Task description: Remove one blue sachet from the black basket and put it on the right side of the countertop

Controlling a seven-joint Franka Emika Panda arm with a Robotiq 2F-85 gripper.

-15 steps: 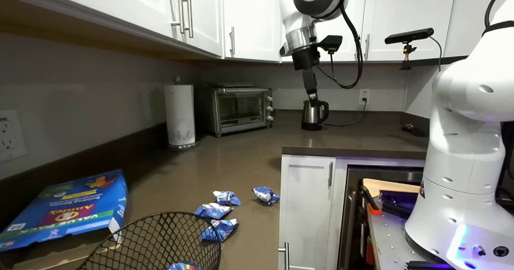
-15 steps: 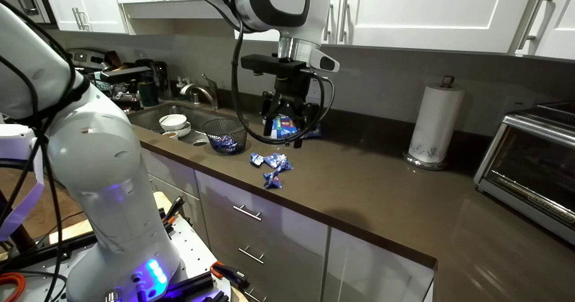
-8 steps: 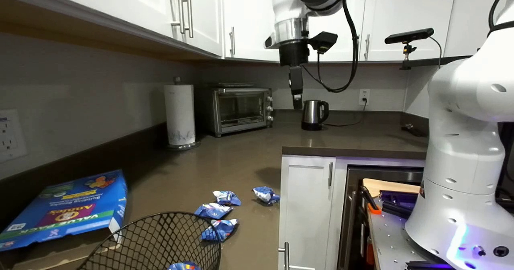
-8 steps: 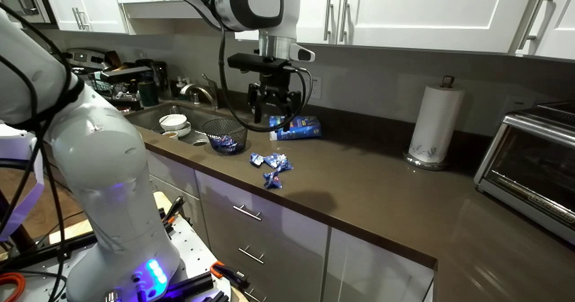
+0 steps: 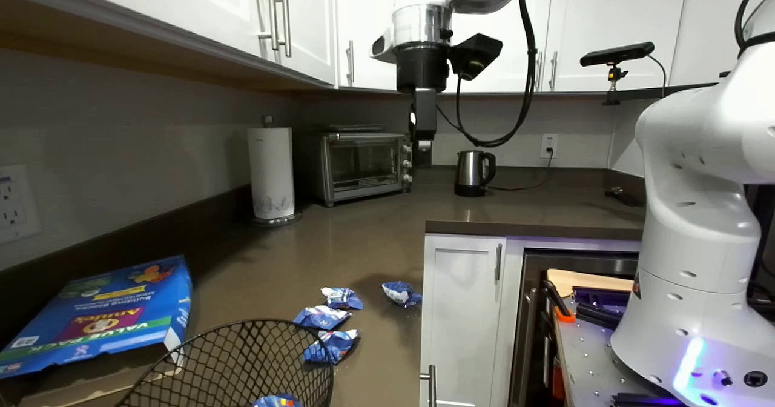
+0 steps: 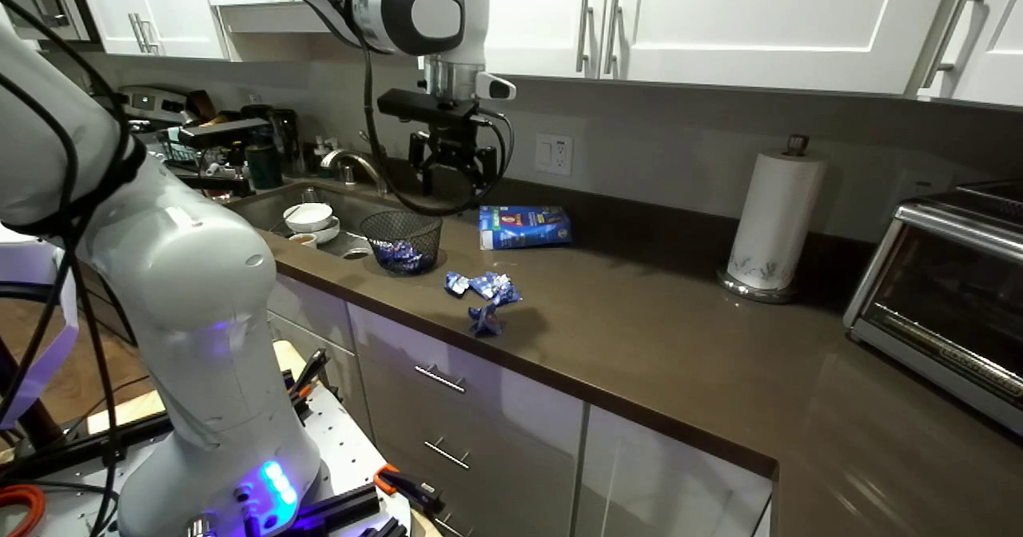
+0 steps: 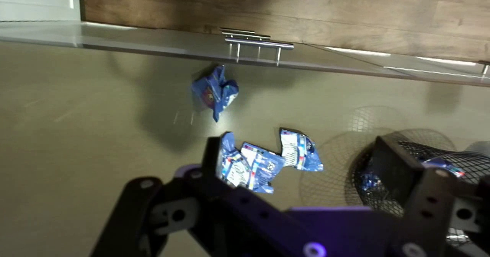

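The black wire basket stands on the countertop beside the sink and shows in both exterior views. Blue sachets lie inside it. Several more blue sachets lie loose on the countertop, among them one near the front edge and one nearer the basket. My gripper is open and empty, pointing down, high above the counter, behind and above the loose sachets in that exterior view. In the wrist view my gripper has its jaws wide apart, one partly covering the basket.
A blue cardboard box lies by the wall behind the basket. A paper towel roll, a toaster oven and a kettle stand farther along. The sink holds white bowls. Upper cabinets hang above.
My open gripper has moved along the counter toward the basket, leftward in both exterior views. Its shadow now lies by the loose sachets. The sachets and the basket have not moved.
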